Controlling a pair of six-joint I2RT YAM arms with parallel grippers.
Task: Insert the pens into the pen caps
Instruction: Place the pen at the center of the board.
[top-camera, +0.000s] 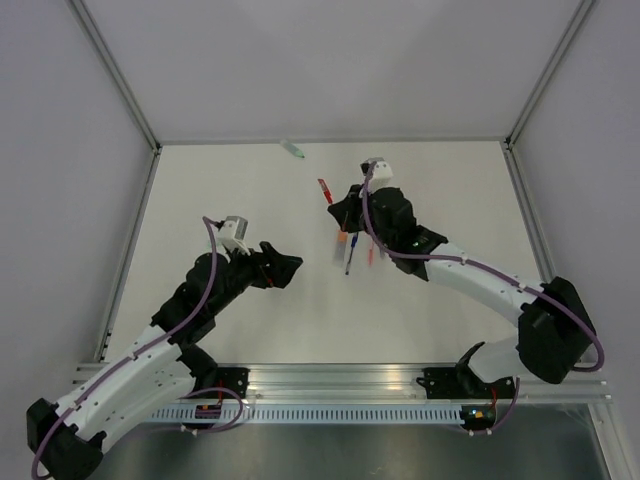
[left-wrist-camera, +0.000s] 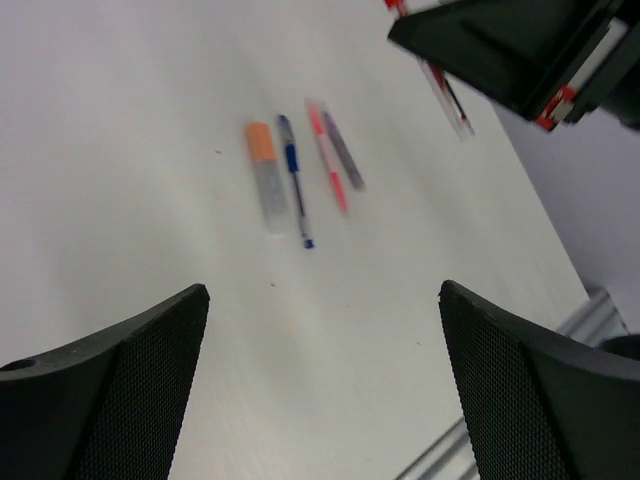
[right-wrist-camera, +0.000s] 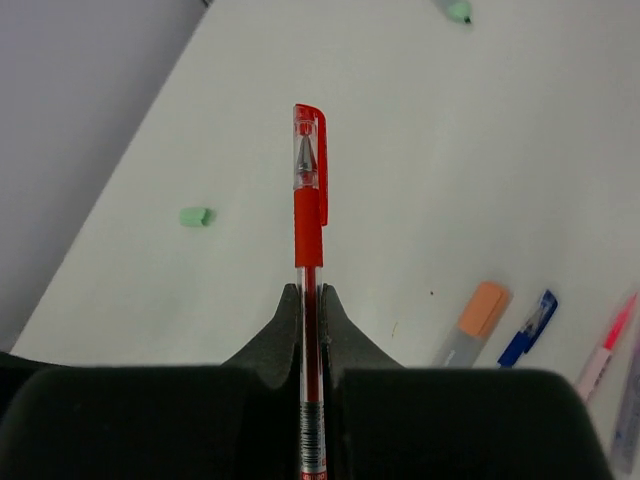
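Between the closed fingers of your right gripper (right-wrist-camera: 310, 305) stands a red pen (right-wrist-camera: 309, 235), its clear-and-red cap (right-wrist-camera: 310, 145) already seated over the tip. Your left gripper (left-wrist-camera: 322, 300) hangs spread wide with nothing in it, above the table (left-wrist-camera: 120, 120). Just right of the orange-capped pen (left-wrist-camera: 265, 175) lies a blue pen (left-wrist-camera: 296, 185), then a pink pen (left-wrist-camera: 330, 172) and a grey pen (left-wrist-camera: 343, 152), those two blurred. Well left of the orange-capped pen, in the right wrist view, sits a loose mint green cap (right-wrist-camera: 195, 216). Farther off, a green-tipped piece (right-wrist-camera: 455, 10) may be another pen.
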